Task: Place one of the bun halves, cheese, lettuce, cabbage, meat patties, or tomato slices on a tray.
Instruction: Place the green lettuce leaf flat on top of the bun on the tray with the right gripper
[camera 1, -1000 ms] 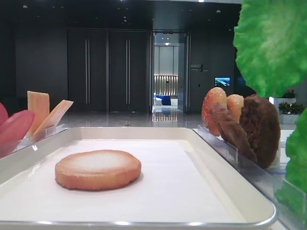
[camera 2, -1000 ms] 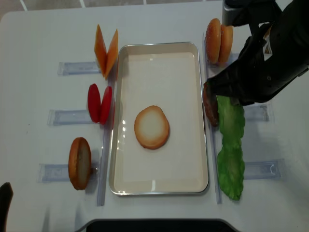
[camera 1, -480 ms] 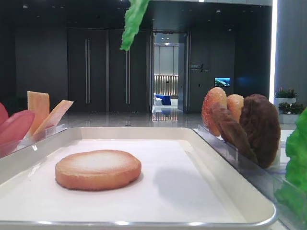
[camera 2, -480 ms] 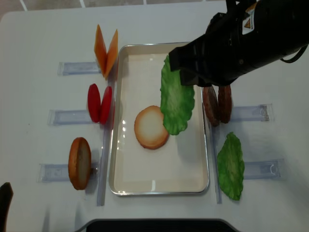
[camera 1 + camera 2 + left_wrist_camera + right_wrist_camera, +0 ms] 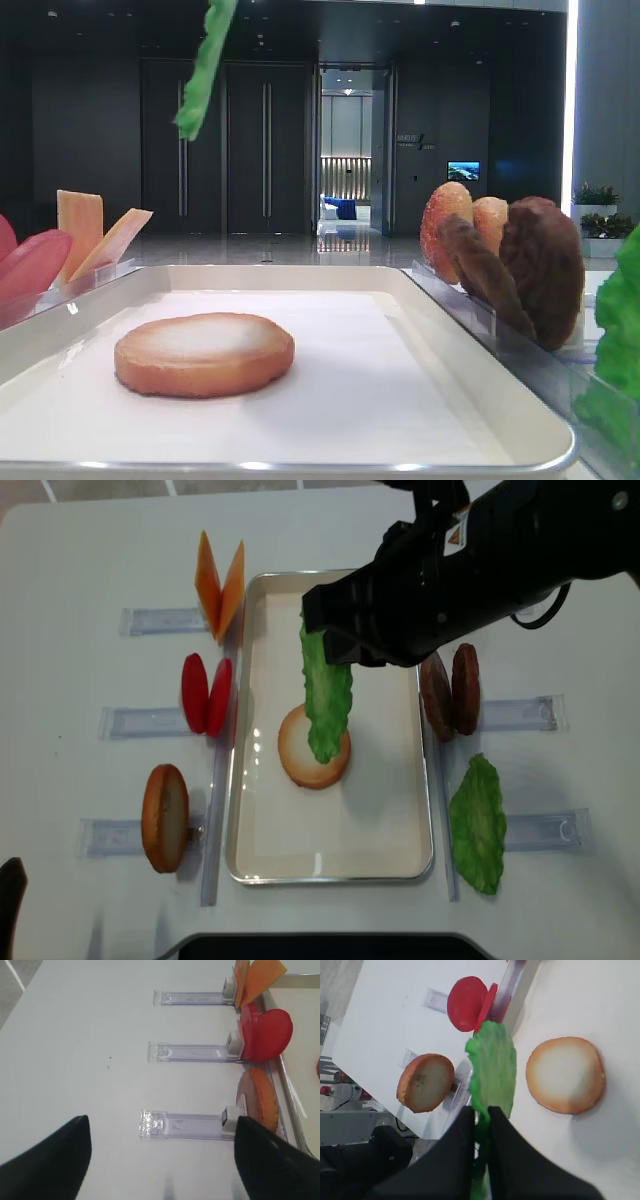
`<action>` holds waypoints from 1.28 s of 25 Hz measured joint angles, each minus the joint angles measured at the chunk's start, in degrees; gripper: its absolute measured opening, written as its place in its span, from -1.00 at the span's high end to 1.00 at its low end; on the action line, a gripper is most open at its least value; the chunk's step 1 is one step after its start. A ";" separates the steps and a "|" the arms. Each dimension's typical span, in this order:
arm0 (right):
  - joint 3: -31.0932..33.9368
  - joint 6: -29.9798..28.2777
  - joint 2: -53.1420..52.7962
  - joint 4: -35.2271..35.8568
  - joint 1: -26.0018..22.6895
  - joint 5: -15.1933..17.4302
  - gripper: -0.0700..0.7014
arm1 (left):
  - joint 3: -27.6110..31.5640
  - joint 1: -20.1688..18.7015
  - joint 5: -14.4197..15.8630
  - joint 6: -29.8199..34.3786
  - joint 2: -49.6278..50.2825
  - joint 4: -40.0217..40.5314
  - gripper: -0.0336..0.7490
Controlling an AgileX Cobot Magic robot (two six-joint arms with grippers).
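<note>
Spare bun: standing in its holder at 9 o'clock of the tray, untouched.
Tomato: waiting upright beside the tray's left rim.
Left gripper: hovering over bare table; fingers are standing apart, holding nothing.
Tray: carrying one bun near its centre.
Lettuce: now swinging in from 3 o'clock, dangling over the bun, tip toward 6 o'clock; not yet touching it.
Right gripper: clamped on the leaf's top edge, carrying it leftward.
Meaning: transport is nearly finishing; lowering and release are remaining.
Patties: staying in their holder at 3 o'clock.
</note>
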 joint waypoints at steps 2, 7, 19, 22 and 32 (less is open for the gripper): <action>0.00 -0.12 1.81 0.33 1.04 -1.41 0.71 | 0.00 0.00 0.00 0.00 0.00 0.00 -0.86; 0.00 -1.30 6.84 0.64 2.59 -3.30 0.71 | 0.00 0.00 0.00 0.00 0.00 0.00 -0.86; 0.00 -4.99 11.56 4.71 2.72 -9.16 0.71 | 0.00 0.00 0.00 0.00 0.00 0.00 -0.86; 0.00 -5.06 11.56 4.97 2.78 -10.04 0.71 | 0.00 0.00 0.00 0.00 0.00 0.00 -0.86; -0.04 -10.14 14.53 11.70 2.78 -10.97 0.71 | 0.00 0.00 0.00 0.00 0.00 0.00 -0.86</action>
